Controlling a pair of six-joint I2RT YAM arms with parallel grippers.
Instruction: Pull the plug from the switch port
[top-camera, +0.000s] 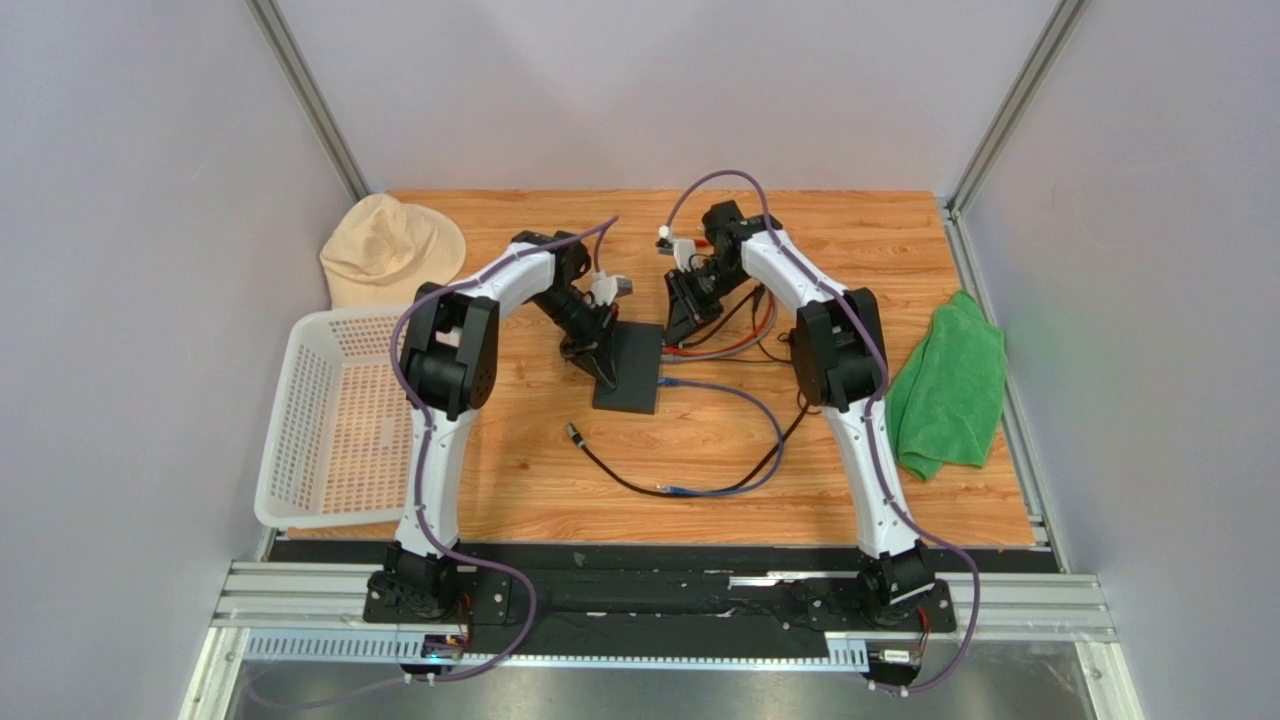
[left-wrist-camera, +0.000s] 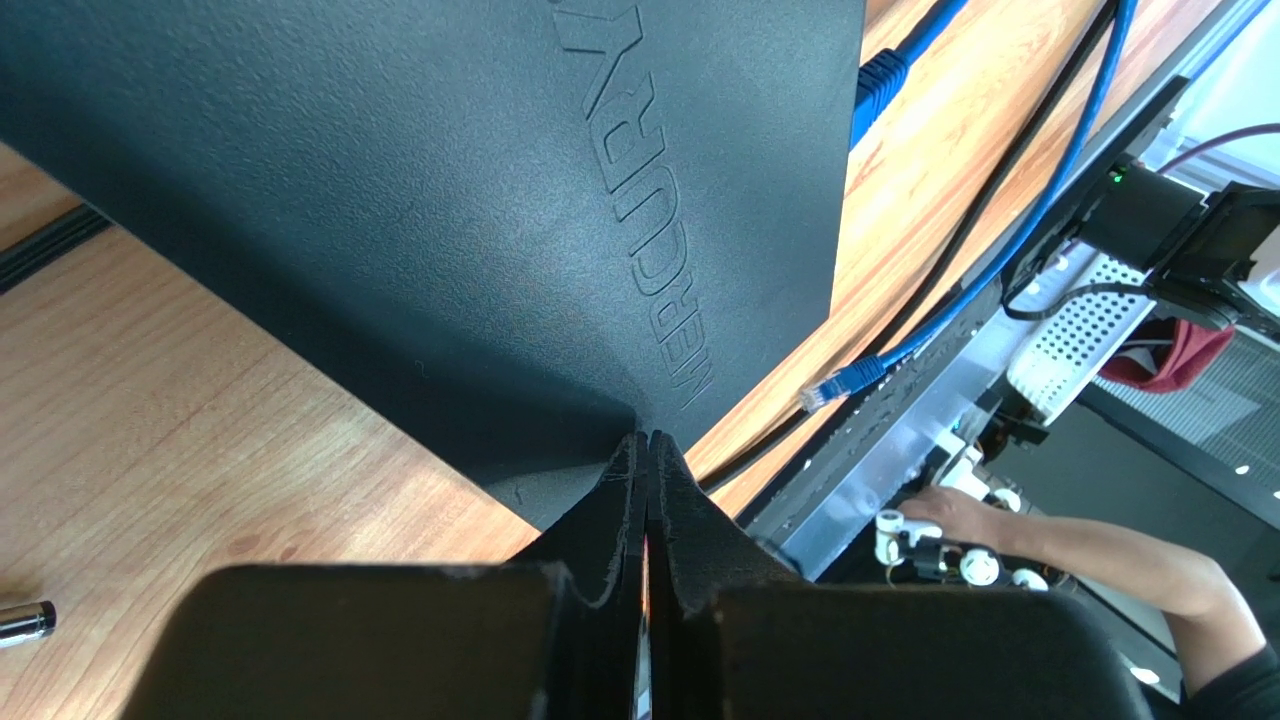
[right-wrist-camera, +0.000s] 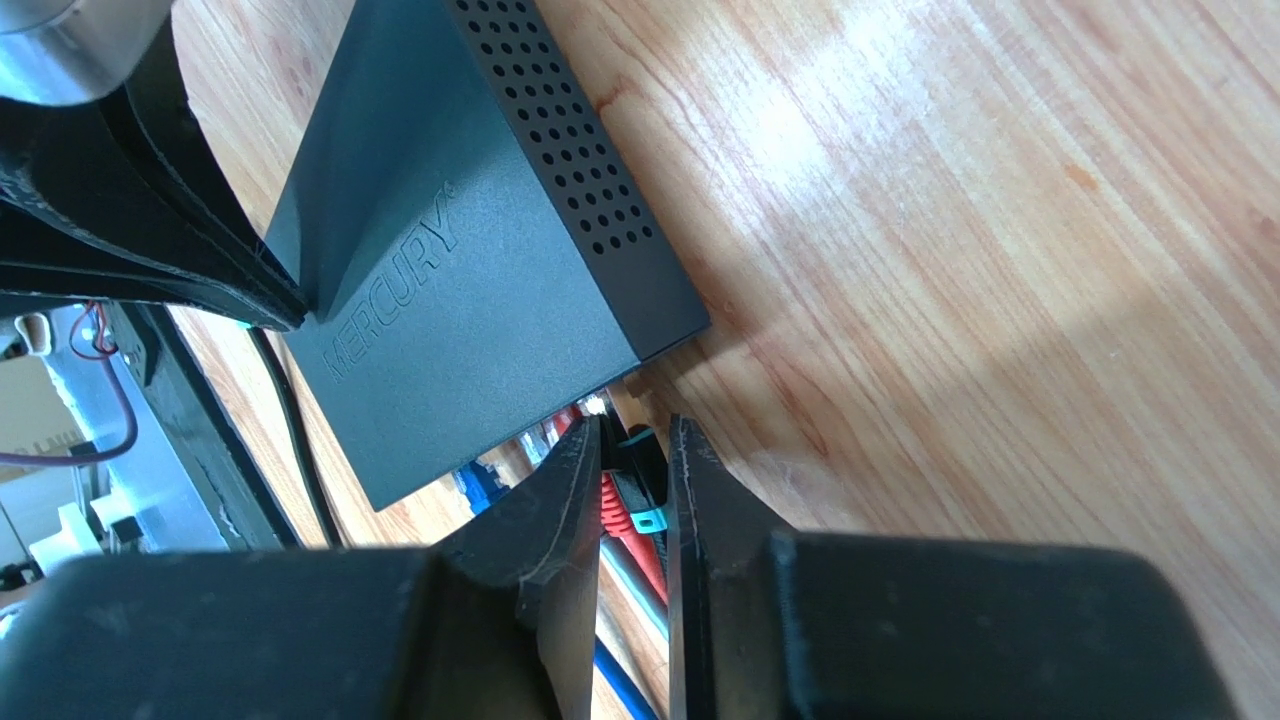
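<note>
The flat black switch (top-camera: 628, 369) lies mid-table, its "MERCURY" lettering showing in both wrist views (left-wrist-camera: 451, 195) (right-wrist-camera: 451, 285). The blue plug (right-wrist-camera: 481, 480) sits in a port on the switch's edge, also seen in the left wrist view (left-wrist-camera: 879, 75). Its thin blue cable (top-camera: 759, 435) loops toward me to a loose end plug (left-wrist-camera: 831, 384). My left gripper (left-wrist-camera: 649, 440) is shut, tips pressed on the switch top (top-camera: 606, 348). My right gripper (right-wrist-camera: 639, 435) is at the port edge (top-camera: 685, 320), closed around a black-and-teal plug (right-wrist-camera: 643, 480), just behind the blue plug.
A black cable with a metal tip (top-camera: 574, 435) lies near the switch. Red and black cables (top-camera: 736, 342) run right from the ports. A white basket (top-camera: 331, 420) and tan hat (top-camera: 388, 248) are left, a green cloth (top-camera: 950, 383) right.
</note>
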